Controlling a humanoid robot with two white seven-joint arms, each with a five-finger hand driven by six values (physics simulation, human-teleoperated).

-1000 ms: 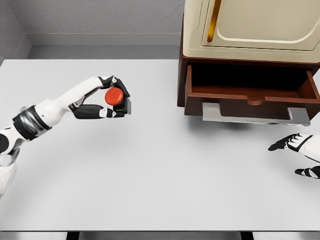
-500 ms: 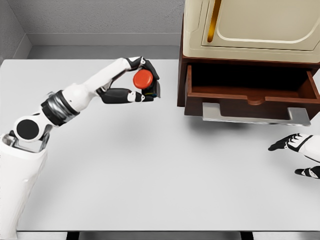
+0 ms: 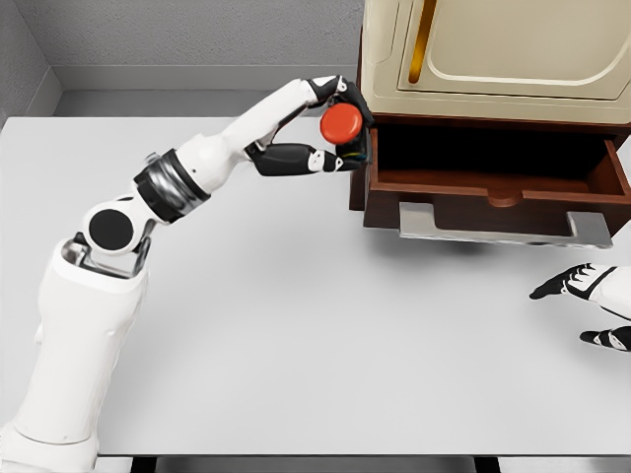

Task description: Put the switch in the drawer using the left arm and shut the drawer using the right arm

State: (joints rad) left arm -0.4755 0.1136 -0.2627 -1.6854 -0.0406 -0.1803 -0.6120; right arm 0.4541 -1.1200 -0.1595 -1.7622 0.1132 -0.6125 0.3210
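Cream-coloured cabinet stands at the far right of the white table, w/ one brown wooden drawer pulled open below it, grey handle facing me. From my remote seat I count one switch, one drawer, two hands. Cabinet's left side wall sits directly betw. the switch and the drawer opening. My left hand is raised at the cabinet's left front corner, fingers clenched around the switch: thumb below, other fingers over the top, red button facing the camera. Right hand rests low at the right edge, near the table, fingers relaxed, holding nothing, below the drawer's front.
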